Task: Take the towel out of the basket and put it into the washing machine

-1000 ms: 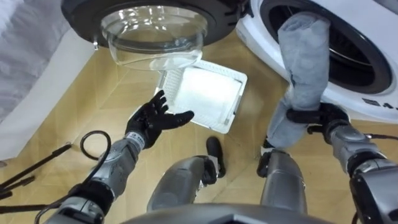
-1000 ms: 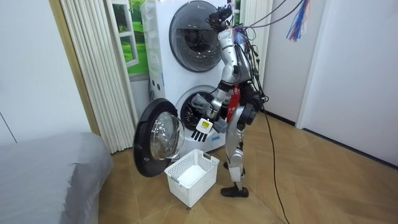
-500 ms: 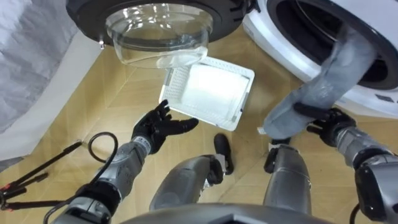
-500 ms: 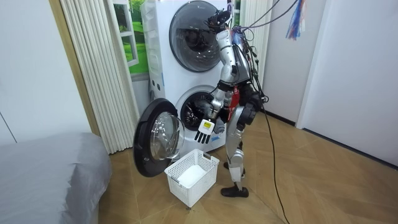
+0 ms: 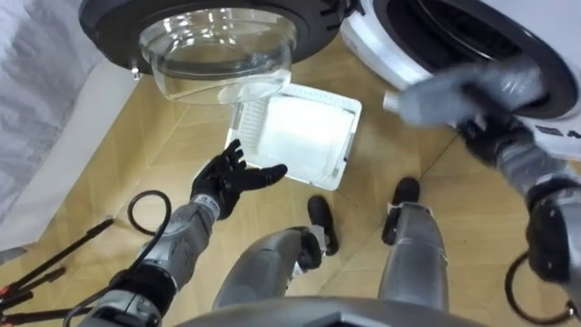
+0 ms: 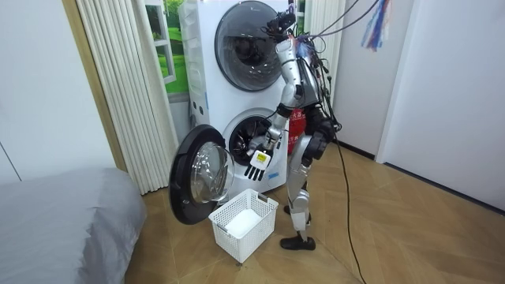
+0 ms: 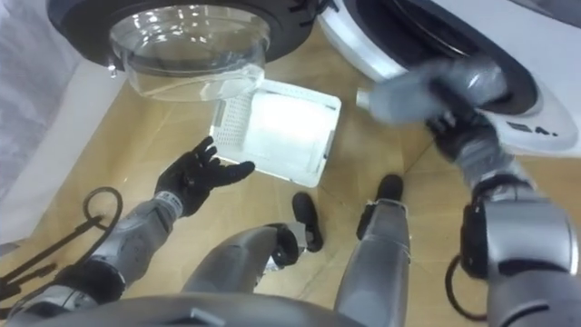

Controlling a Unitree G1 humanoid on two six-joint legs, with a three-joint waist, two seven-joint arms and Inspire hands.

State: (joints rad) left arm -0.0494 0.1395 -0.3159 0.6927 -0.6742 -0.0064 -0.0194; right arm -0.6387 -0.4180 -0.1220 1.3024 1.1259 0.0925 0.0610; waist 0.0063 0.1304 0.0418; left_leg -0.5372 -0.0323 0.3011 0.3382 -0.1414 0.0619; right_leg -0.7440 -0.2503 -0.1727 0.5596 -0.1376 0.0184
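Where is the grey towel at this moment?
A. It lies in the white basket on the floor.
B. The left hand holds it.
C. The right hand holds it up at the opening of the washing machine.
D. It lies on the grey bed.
C: the right hand grips the towel at the opening of the washing machine, while the left hand is open and holds nothing, beside the basket.
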